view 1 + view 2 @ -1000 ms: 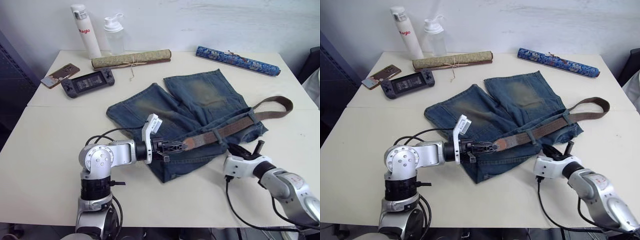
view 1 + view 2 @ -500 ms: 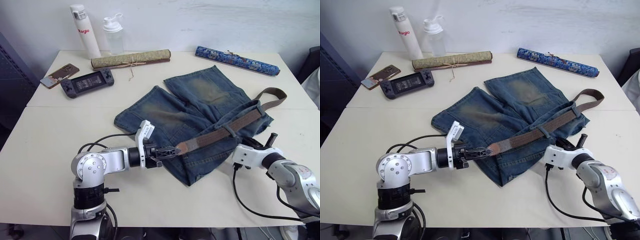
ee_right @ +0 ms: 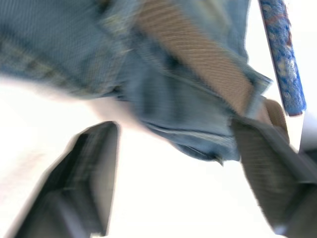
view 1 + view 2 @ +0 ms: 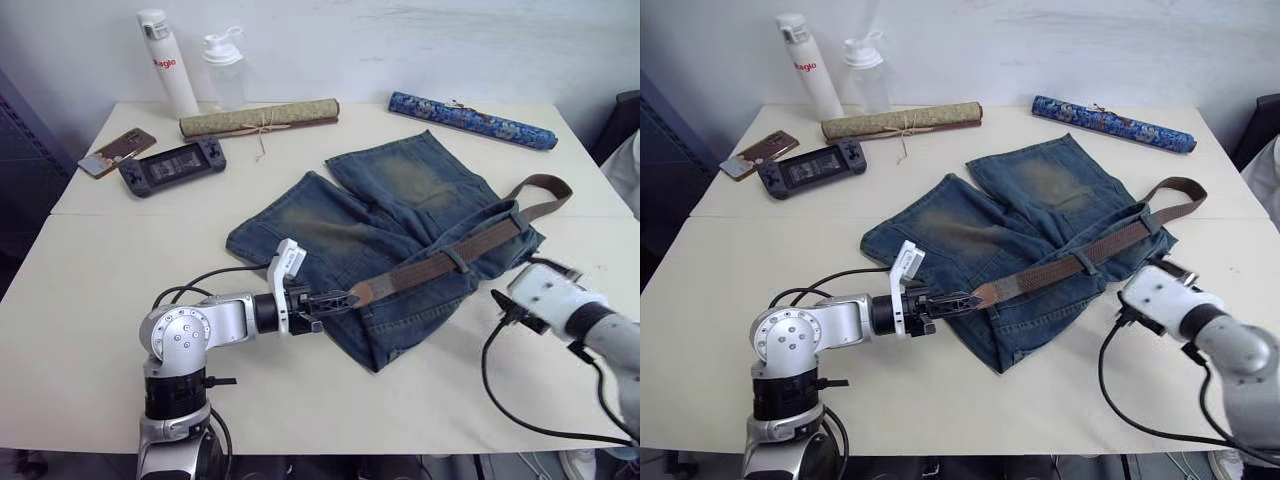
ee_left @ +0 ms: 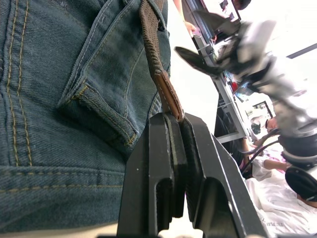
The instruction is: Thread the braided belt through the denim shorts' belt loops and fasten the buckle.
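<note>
The denim shorts (image 4: 385, 215) lie in the middle of the table, waistband toward me. The braided belt (image 4: 440, 262) runs across the waistband under two belt loops (image 4: 455, 257) and curls back at the far right (image 4: 548, 186). My left gripper (image 4: 335, 297) is shut on the belt's brown leather tip (image 5: 166, 91), just off the waistband's left end. My right gripper (image 3: 174, 128) stands open with nothing between its fingers (image 3: 91, 171), just right of the waistband. The buckle is hidden.
Along the back edge stand a white bottle (image 4: 165, 60) and a clear shaker (image 4: 225, 70), with an olive scroll (image 4: 260, 117) and a blue scroll (image 4: 470, 120). A game console (image 4: 172, 165) and phone (image 4: 118, 150) lie back left. A black cable (image 4: 495, 390) trails front right.
The shorts slid to the right along the belt. My right gripper then opened and drew back right of the waistband. The left gripper kept hold of the belt tip.
</note>
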Motion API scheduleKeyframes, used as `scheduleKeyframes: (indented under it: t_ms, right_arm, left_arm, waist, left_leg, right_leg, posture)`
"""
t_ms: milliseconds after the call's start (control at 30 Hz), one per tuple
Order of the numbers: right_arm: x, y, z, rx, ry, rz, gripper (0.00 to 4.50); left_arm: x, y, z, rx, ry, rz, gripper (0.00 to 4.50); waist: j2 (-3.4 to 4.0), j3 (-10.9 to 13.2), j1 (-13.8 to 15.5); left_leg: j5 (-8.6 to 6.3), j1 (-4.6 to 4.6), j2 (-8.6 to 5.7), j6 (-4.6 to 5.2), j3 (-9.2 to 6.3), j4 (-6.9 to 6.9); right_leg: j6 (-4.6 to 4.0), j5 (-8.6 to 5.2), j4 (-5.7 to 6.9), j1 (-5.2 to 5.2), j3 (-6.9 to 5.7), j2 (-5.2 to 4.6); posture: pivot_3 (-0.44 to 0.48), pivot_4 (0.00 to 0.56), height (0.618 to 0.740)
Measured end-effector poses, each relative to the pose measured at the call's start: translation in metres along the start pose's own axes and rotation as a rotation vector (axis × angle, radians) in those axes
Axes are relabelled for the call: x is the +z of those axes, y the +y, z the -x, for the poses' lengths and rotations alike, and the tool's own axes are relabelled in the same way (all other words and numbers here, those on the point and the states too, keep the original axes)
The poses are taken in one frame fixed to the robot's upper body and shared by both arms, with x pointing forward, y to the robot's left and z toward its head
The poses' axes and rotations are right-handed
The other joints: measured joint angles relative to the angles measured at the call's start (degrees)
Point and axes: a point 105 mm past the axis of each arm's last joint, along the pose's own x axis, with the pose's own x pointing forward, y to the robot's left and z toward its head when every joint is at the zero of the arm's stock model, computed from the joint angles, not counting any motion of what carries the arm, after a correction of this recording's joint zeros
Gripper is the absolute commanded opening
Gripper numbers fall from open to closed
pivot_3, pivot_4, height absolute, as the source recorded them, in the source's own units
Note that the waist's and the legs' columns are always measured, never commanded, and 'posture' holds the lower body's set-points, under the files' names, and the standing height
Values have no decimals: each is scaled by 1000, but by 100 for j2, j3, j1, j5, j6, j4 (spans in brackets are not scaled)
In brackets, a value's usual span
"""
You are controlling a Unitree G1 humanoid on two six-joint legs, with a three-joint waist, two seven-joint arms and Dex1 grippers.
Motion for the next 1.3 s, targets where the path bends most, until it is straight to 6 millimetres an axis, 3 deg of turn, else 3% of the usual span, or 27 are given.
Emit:
scheduleKeyframes:
  t_ms: [100,133,167,333,500,733,933,1267,1300]
  right_arm:
    - [24,-6,10,72,-115,-356,3788]
    - [37,2,18,182,-169,-562,3788]
    - [41,7,20,224,-180,-601,3788]
    - [74,67,22,610,-291,-1094,3788]
    - [86,94,4,659,-407,-1450,3788]
    - [87,116,-7,630,-359,-1840,3788]
    - [103,98,-17,595,-416,-2032,3788]
    - [99,93,-23,539,-393,-2049,3788]
    - [98,92,-23,536,-395,-2046,3553]
  left_arm:
    - [0,-1,-1,-13,-7,-1,0]
    - [0,-2,-1,-27,-17,0,0]
    - [0,-3,-1,-32,-20,0,0]
    - [3,-11,4,-98,-68,-37,0]
    - [2,-11,8,-113,-79,-70,0]
    - [5,-12,8,-116,-97,-87,0]
    - [4,-15,5,-133,-94,-89,0]
    - [4,-16,5,-137,-96,-87,0]
    - [4,-16,5,-136,-96,-87,0]
  waist:
    - [1,1,-10]
    - [1,1,-7]
    - [0,1,-2]
    - [7,0,-8]
    - [20,1,-31]
    - [20,2,-141]
    - [20,2,-182]
    - [20,2,-145]
    - [20,2,-146]
  left_leg:
    - [-1,0,3,1,-5,-1]
    - [-2,-3,7,3,-19,0]
    - [-2,-4,7,4,-23,0]
    - [-7,-12,-2,11,-20,-5]
    - [-8,-15,-3,12,-10,-13]
    - [-12,-20,-4,25,2,-9]
    - [-12,-25,-1,23,6,-13]
    - [-12,-27,-1,23,10,-9]
    - [-12,-27,-1,23,10,-9]
  right_leg:
    - [-3,0,2,-1,0,-5]
    - [-7,-2,0,4,-3,-6]
    - [-9,-3,1,5,-6,-6]
    - [-15,-5,3,-4,-11,-21]
    - [-16,-6,7,-16,-3,-22]
    - [-15,-6,11,-24,5,-27]
    - [-13,-8,25,-44,13,-17]
    - [-13,-8,29,-47,17,-20]
    - [-13,-8,29,-47,17,-20]
  posture:
    - [0,150,717]
    - [0,150,717]
    - [0,150,717]
    - [0,150,717]
    - [0,150,717]
    - [0,150,717]
    - [0,150,717]
    - [0,150,717]
    - [0,150,717]
